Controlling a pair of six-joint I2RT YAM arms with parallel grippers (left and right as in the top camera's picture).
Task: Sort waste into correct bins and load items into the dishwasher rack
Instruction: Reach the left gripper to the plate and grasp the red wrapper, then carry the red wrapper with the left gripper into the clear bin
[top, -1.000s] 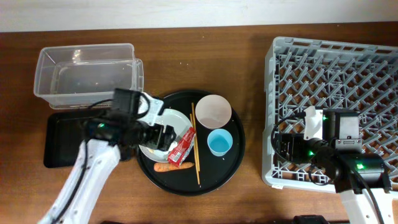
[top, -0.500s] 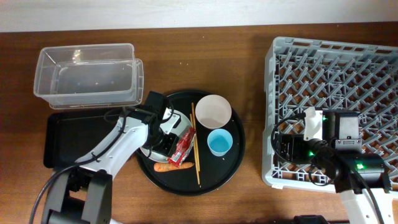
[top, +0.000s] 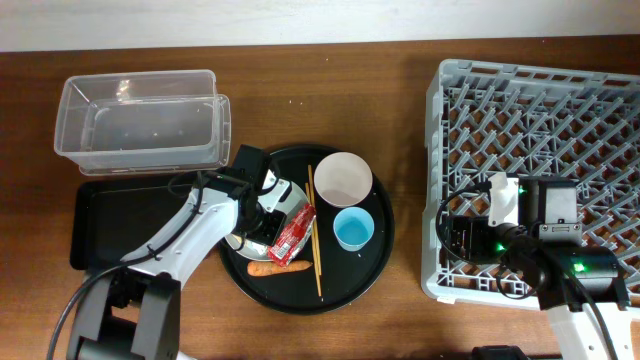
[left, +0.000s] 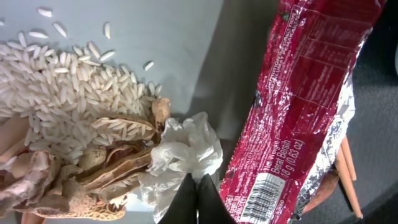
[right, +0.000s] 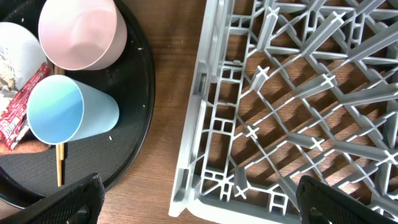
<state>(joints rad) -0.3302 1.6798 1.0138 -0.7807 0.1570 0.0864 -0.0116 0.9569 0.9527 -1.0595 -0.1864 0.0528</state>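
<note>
Showing the sorting area from its near edge to its far edge. Nearest on the round black tray (top: 372, 268) lies the orange carrot (top: 268, 268), touching the near end of the red snack wrapper (left: 298, 106). The left gripper (left: 196, 202) hangs low over the pale plate (left: 168, 37), its fingertips closed together against the near edge of a crumpled white scrap (left: 183, 152); whether the scrap is actually pinched cannot be told. The wrapper lies just right of these fingertips, and the food scraps (left: 74, 99), rice grains and peanut shells, lie just left of them on the plate. The wooden chopsticks (top: 314, 235) run near to far beside the wrapper's right edge. Right of them stands the light-blue cup (top: 353, 229), with the white bowl (top: 343, 177) just beyond it. The right gripper (right: 200, 208), fingers spread wide and holding nothing, hovers at the near left corner of the dishwasher rack (top: 560, 110), well apart from the tray's contents. On the left of the desk (top: 400, 100), the flat black tray (top: 110, 215) lies nearer and the clear tub (top: 140, 125) farther.
</note>
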